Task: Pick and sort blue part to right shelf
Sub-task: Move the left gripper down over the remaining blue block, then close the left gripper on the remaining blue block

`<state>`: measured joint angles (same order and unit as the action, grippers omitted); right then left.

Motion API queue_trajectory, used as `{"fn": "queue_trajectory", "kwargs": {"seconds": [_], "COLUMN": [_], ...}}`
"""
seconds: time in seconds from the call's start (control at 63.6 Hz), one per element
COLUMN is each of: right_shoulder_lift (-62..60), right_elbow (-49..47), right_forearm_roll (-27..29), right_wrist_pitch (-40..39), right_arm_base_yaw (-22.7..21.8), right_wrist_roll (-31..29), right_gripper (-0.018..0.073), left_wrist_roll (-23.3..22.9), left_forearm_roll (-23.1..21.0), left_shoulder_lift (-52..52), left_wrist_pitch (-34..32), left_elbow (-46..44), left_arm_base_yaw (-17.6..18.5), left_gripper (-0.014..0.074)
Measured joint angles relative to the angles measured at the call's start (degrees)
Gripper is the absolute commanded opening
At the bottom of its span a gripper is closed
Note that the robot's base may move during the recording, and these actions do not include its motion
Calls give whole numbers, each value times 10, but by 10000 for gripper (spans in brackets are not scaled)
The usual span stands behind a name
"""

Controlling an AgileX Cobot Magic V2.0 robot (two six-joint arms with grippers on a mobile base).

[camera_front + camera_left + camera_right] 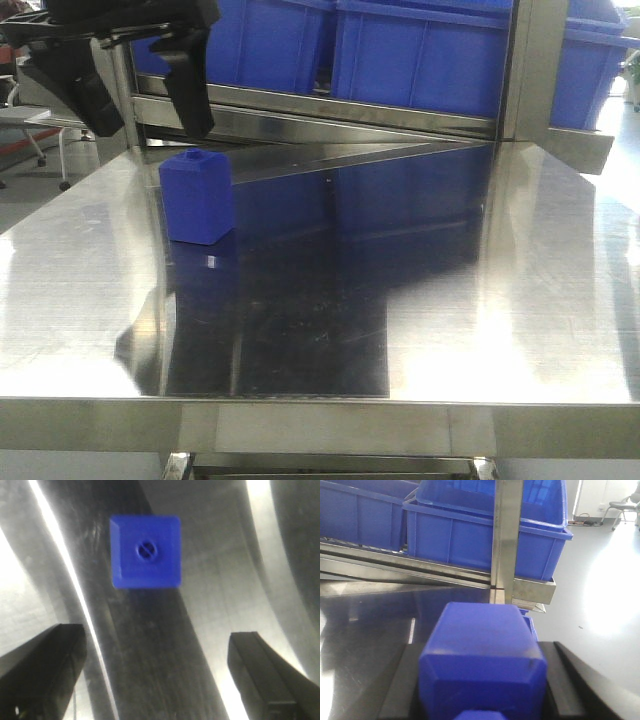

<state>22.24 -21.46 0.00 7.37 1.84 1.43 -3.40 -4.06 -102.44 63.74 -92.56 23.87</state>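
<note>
A blue part (197, 197) with a small neck on top stands upright on the steel table (500, 300), toward the back left. My left gripper (152, 128) hangs open above it and slightly left. From the left wrist view, that blue part (145, 551) lies ahead of the open gripper (157, 635), with bare table between the black fingers (45, 665). In the right wrist view a second blue part (480, 630) sits clamped between the black fingers of my right gripper (482, 650), which faces the shelf rail (525, 587). The right gripper is out of the front view.
Large blue bins (420, 60) stand on the sloping steel shelf behind the table. A steel upright post (506, 540) rises directly ahead of the right gripper, in front of a blue bin (470, 535). Open floor (605, 595) lies to the right of the shelf.
</note>
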Motion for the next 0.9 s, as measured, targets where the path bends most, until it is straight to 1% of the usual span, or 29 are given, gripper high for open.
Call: {"fn": "queue_trajectory", "kwargs": {"seconds": [0.094,0.456,0.66,0.896], "right_shoulder_lift": [0,0,0,0], "right_elbow": [0,1,1,1], "right_forearm_roll": [0,0,0,0], "right_wrist_pitch": [0,0,0,0], "right_arm_base_yaw": [0,0,0,0], "right_wrist_roll": [0,0,0,0], "right_gripper": [414,414,414,414], "left_wrist_roll": [-10,-22,-22,-22], "left_forearm_roll": [3,9,20,23], "left_shoulder_lift": [-14,-91,-123,-147], "left_wrist_pitch": [5,40,46,46], "left_elbow": [-22,-105,-122,-124], "left_arm_base_yaw": [0,0,0,0], "left_gripper": [620,620,620,620]}}
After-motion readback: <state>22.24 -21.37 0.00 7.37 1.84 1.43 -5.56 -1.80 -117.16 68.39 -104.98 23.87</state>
